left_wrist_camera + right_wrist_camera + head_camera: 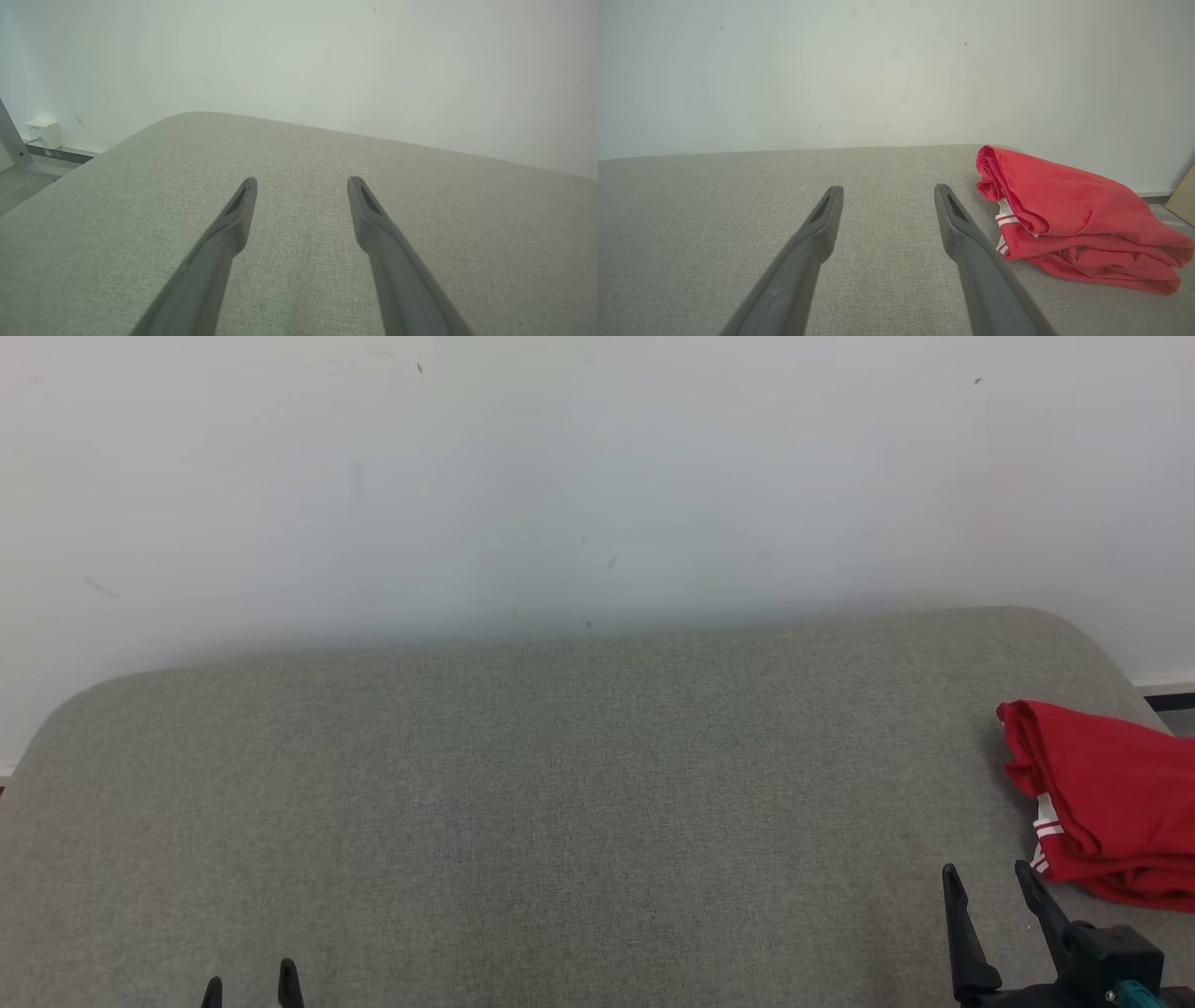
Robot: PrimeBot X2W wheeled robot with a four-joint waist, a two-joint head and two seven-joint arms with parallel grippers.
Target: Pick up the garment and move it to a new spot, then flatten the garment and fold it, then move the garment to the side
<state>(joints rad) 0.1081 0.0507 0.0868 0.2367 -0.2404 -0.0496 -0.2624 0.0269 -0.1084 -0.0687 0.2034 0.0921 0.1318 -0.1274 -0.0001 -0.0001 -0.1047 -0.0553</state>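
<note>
The red garment [1106,793] lies bunched at the right edge of the cushion [560,784], just to the right of the right gripper [987,873], whose fingers stand wide and empty. The left gripper [250,975], equally wide, is well apart, so the right arm is nearer.

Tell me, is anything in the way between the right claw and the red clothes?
Nothing visible is. The open right gripper is close beside the red garment, with bare grey cushion between them.
</note>
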